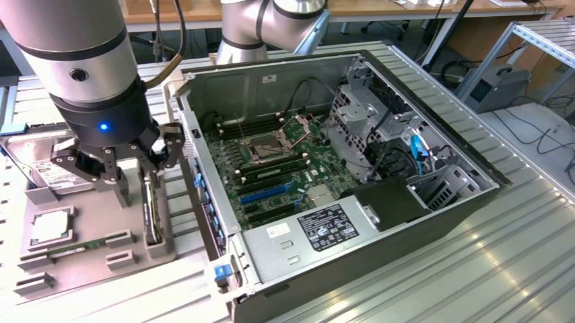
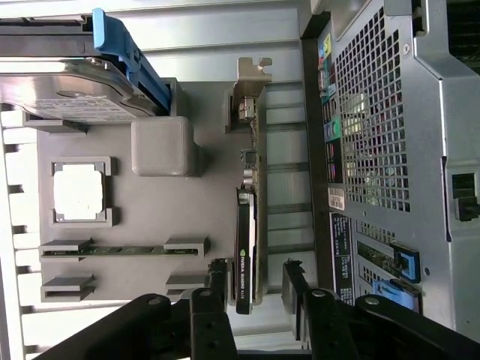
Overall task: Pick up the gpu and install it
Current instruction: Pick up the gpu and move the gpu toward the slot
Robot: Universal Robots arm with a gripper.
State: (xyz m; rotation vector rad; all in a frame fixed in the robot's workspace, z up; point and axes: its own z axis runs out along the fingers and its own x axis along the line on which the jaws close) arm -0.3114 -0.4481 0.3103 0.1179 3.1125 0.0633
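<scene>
surface: ribbed metal table (image 1: 503, 269) | behind: wooden desk (image 1: 386, 8) | metal rack (image 1: 546, 33) | floor cables (image 1: 537, 138)

My arm (image 1: 79, 64) comes almost straight down at the exterior view's left, with the last silver segment upright and a blue light glowing on the dark wrist collar. The gripper (image 1: 124, 176) hangs below it, pointing down. Its two black fingers (image 2: 292, 289) stand spread with a clear gap between them, closed on nothing, and their linkages splay outward on both sides.
</scene>
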